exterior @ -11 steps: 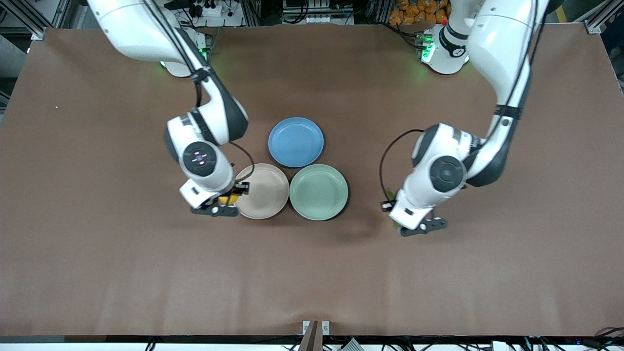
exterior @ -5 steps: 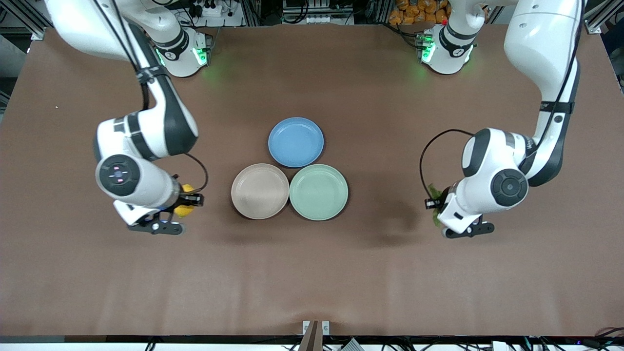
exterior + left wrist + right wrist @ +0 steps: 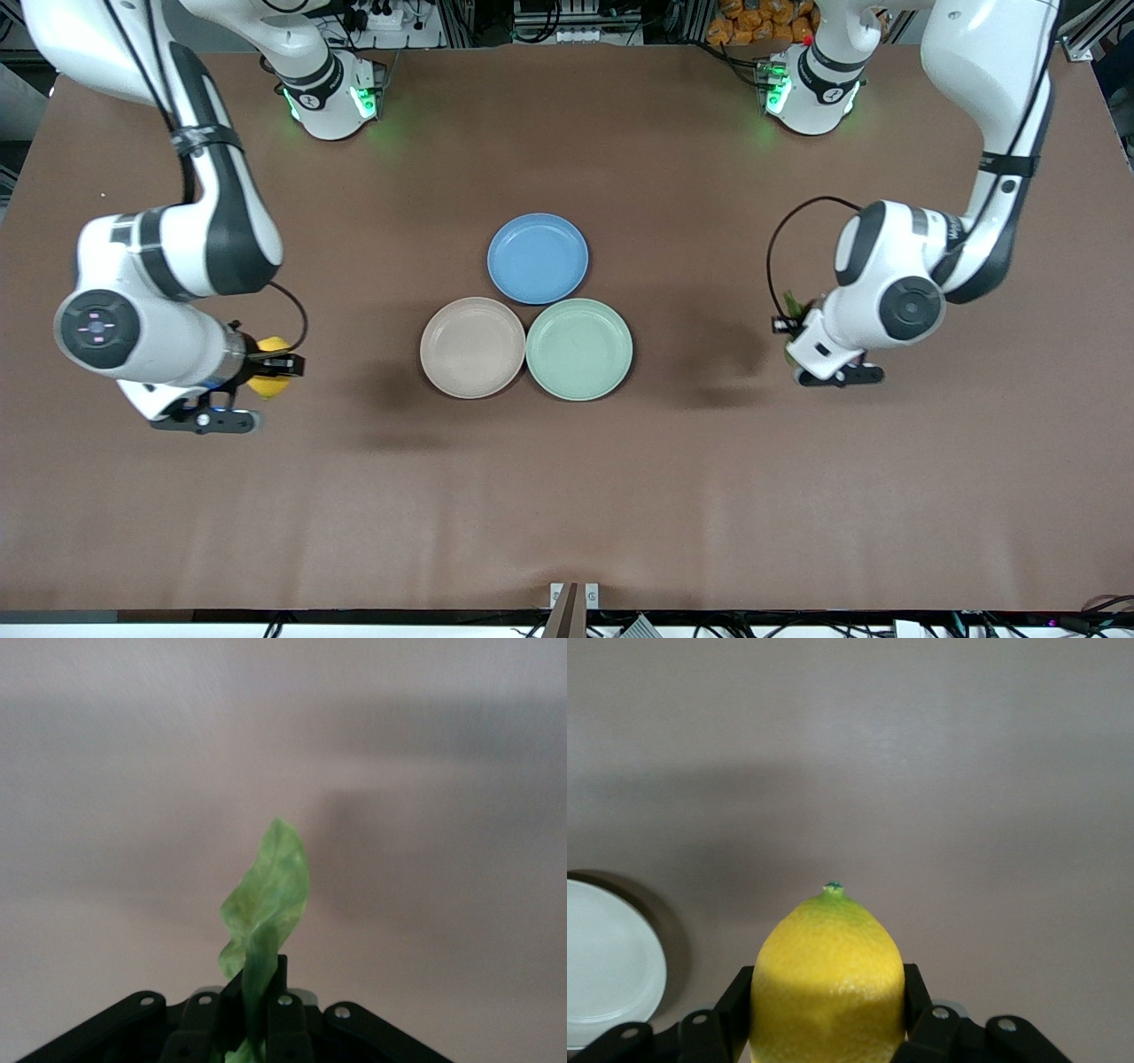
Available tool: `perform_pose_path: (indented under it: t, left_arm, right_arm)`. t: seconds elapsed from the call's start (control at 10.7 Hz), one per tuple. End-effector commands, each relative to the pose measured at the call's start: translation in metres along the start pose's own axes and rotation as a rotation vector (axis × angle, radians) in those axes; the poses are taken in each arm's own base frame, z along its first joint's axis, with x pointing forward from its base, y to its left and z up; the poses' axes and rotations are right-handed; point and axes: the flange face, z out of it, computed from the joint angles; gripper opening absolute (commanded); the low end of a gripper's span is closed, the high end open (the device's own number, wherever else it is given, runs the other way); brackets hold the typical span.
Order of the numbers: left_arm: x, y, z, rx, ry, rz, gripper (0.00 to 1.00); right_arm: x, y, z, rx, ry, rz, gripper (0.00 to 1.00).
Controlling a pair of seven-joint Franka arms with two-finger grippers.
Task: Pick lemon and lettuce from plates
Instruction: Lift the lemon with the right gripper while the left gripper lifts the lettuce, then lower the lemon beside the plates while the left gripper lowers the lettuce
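Brown surface [image 3: 567, 496] carries empty beige-pink plate [image 3: 472, 347] and mint-green plate [image 3: 578, 349]. Right claw [image 3: 266, 365] clamps the oval yellow lemon [image 3: 268, 372]; left claw [image 3: 791, 330] pinches the crinkled green lettuce leaf [image 3: 266, 895], both aloft. Picking appears done; set-down likely follows.

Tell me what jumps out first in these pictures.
Three bare plates sit clustered mid-table: blue, beige and green. The right tool holds a yellow lemon above the table toward its own end. The left tool pinches a green lettuce leaf above the table toward its end.
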Motion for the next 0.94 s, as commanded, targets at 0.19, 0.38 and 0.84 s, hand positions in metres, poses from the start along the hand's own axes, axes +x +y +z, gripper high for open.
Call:
perform_pose_path:
  t: [0.19,0.38,0.84]
  left_arm:
    - [-0.043,-0.011,0.014,0.042,-0.017,0.025,0.00]
    - [-0.045,-0.018,0.013,0.049,-0.046,0.063,0.00]
    - [-0.048,-0.055,-0.024,0.075,-0.071,0.141,0.45]
  right_arm:
    - [0.002,0.041,0.002,-0.017,-0.005,-0.001,0.38]
    - [0.005,0.056,0.006,-0.012,-0.001,-0.024,0.38]
    - [0.008,0.089,0.033,0.001,0.003,-0.045,0.37]
